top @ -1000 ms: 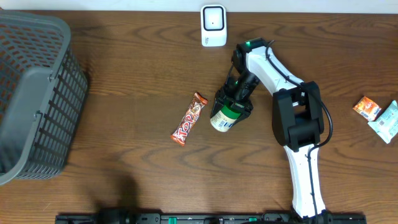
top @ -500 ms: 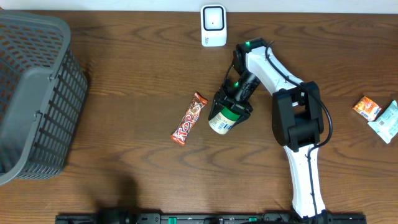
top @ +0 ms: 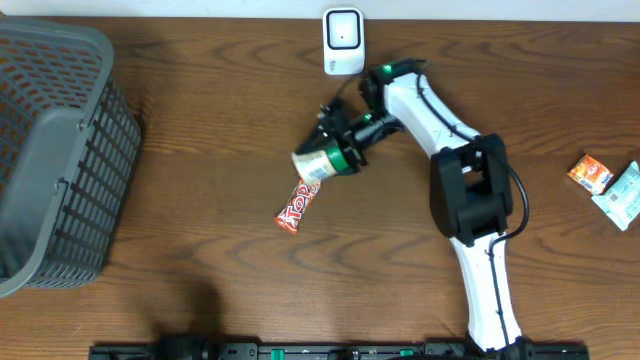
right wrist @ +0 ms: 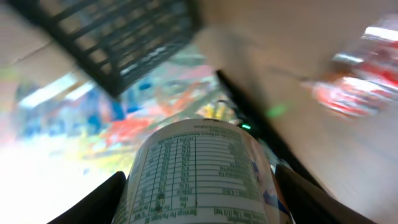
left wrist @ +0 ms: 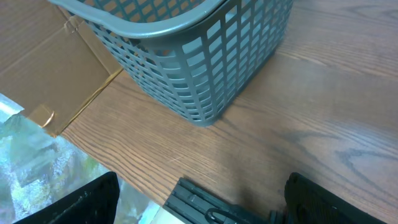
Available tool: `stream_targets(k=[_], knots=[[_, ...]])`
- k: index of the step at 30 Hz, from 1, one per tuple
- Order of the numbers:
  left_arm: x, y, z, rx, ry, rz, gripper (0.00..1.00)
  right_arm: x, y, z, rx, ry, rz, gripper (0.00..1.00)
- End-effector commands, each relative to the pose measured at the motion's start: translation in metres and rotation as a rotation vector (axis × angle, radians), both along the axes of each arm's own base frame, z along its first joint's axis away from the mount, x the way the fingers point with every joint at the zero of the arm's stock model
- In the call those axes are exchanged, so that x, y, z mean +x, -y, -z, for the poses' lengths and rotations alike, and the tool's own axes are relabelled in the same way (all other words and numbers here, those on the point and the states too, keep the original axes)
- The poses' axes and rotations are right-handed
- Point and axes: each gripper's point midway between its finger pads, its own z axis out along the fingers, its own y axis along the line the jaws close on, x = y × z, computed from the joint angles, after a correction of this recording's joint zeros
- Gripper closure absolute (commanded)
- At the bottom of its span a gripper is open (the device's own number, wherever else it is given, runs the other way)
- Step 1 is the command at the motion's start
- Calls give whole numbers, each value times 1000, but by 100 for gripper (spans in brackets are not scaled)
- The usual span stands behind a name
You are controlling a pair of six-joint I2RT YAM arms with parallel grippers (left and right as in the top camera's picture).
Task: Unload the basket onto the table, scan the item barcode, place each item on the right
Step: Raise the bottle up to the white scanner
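The item is a white bottle (top: 313,165) with a green lid and a printed label. My right gripper (top: 338,152) is shut on it and holds it on its side above the table, its base pointing left over the top end of a candy bar (top: 298,206). In the right wrist view the bottle (right wrist: 198,169) fills the space between both fingers (right wrist: 102,200), nutrition table facing the camera. The white scanner (top: 342,41) stands at the table's back edge, up and right of the bottle. My left gripper (left wrist: 199,205) is open and holds nothing, at the table's front edge.
A grey mesh basket (top: 60,150) fills the left side, also seen as the basket (left wrist: 205,56) close ahead in the left wrist view. Two snack packets (top: 605,185) lie at the far right. A black rail (top: 340,351) runs along the front edge.
The right arm has swung the bottle up and to the left, from beside the candy bar to over its top end, and tipped it onto its side. The left gripper has not moved.
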Motion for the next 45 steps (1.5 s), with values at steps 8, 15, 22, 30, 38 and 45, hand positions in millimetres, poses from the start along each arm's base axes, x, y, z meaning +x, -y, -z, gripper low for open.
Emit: stream_targets(k=[8,15,22,30,38,45], knots=[[-12,0,14,-4,-67,-10,14,-15,-70,-88,4,466,-150,61],[-12,0,14,-4,-67,-10,14,61,-35,-119,-573,1052,109,52],[-12,0,14,-4,-66,-10,14,141,33,-160,-1043,1421,408,54],[-12,0,14,-4,-66,-10,14,223,53,-164,-1162,1643,521,57],[-12,0,14,-4,-66,-10,14,289,77,-135,-1164,1698,717,55],[-12,0,14,-4,-66,-10,14,323,88,-107,-1087,1757,875,51]])
